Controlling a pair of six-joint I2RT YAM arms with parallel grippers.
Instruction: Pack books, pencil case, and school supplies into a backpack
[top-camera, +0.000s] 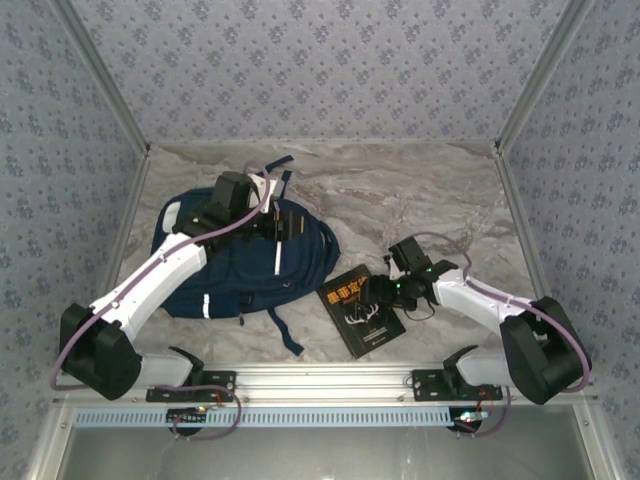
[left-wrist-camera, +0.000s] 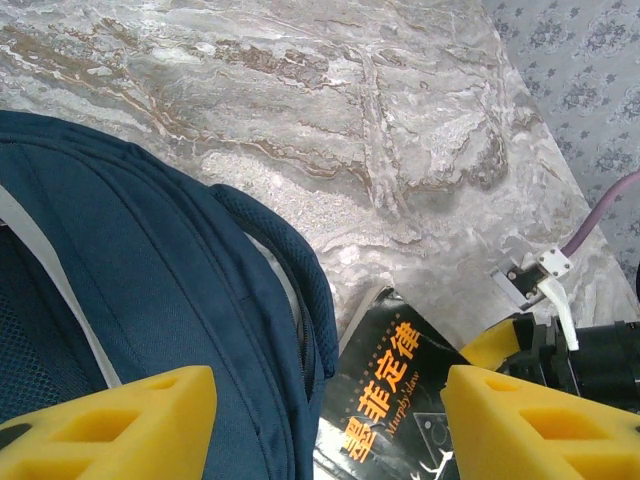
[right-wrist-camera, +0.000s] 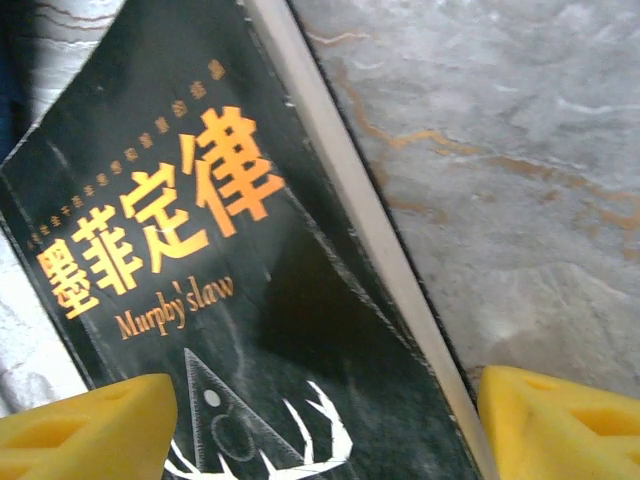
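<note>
Now our right gripper (right-wrist-camera: 320, 425) hangs open and empty over the black book (right-wrist-camera: 200, 250) lying flat beneath it; our left gripper (left-wrist-camera: 330, 425), open too, hovers above the backpack (left-wrist-camera: 150, 300); next we must pinch the book's edge and lift.

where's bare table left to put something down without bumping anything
The widest bare patch of marble table lies at the far right, bordered by the navy-blue fabric backpack, the back wall and the black book with yellow lettering. Crowded: the narrow gap between backpack and book, where the open right gripper hangs over the book.
</note>
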